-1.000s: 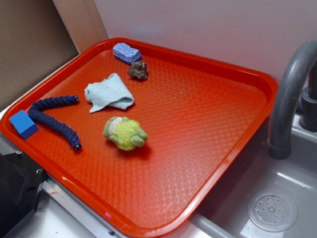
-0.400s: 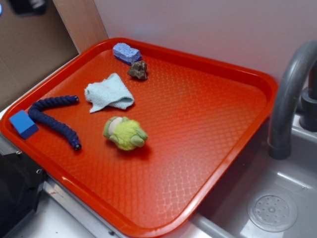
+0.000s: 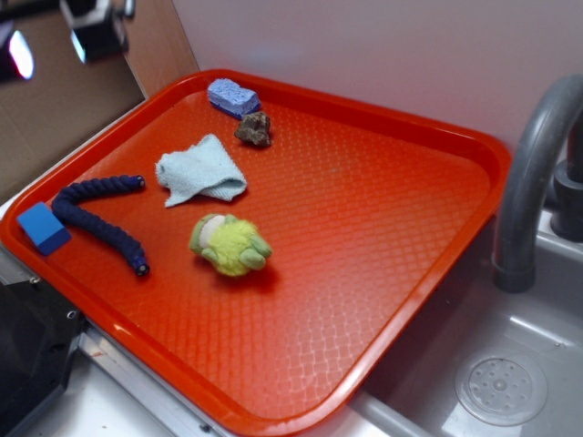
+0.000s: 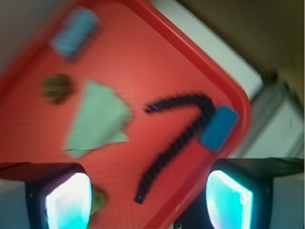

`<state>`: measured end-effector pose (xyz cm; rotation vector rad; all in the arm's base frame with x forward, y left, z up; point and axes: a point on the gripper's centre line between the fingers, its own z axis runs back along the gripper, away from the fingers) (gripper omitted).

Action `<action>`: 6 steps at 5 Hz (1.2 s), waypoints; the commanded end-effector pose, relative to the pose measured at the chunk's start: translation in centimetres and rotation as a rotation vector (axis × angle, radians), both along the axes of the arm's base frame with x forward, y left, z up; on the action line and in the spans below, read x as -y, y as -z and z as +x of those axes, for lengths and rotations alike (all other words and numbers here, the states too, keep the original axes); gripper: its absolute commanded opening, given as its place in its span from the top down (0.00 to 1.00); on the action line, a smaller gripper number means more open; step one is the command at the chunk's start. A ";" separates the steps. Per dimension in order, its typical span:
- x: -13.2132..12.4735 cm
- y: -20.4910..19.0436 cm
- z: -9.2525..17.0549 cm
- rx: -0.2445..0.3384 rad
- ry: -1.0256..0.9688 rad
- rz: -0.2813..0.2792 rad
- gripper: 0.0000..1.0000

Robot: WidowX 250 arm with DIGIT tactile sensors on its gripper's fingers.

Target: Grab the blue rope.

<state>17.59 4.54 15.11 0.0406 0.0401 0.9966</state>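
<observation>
Task barely started: nothing grasped, whole approach and close left to do. Hand (image 4: 147,195) sits high above the tray's left end; in the wrist view its two fingers (image 4: 66,198) stand wide apart, nothing between them, the picture motion-blurred. In the exterior view only a bit of it shows at top left, well clear of everything. Tray (image 3: 301,364) contents, left to right: blue block (image 3: 43,228) at the left rim; rope (image 3: 96,218) touching or just beside it, bent in a V with the bend at the block, one arm running back toward the cloth, the other forward toward the near rim, capped ends free and nothing lying on it; pale cloth (image 3: 200,171) crumpled, near the rope's back end but apart from it; green plush (image 3: 230,244) near the rope's front end, also apart; sponge (image 3: 233,96) at the far rim; a small brown lump (image 3: 254,129) just beside it, can't tell what it is. Right half of the tray is bare. Sink (image 3: 501,387) and faucet (image 3: 528,182) to the right, not involved. My read: either straight arm of the rope is the easy pick; the bend is crowded by the block. Left to do: descend, straddle the rope, close, lift.
</observation>
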 end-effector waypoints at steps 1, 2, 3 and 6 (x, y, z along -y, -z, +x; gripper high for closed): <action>-0.8 4.3 -3.1 0.000 -0.079 0.042 0.00; 1.0 6.4 -3.1 -0.019 -0.035 0.057 0.00; 1.6 8.1 -2.8 -0.009 -0.013 0.075 0.00; 3.3 12.4 -3.2 0.042 0.147 0.060 0.00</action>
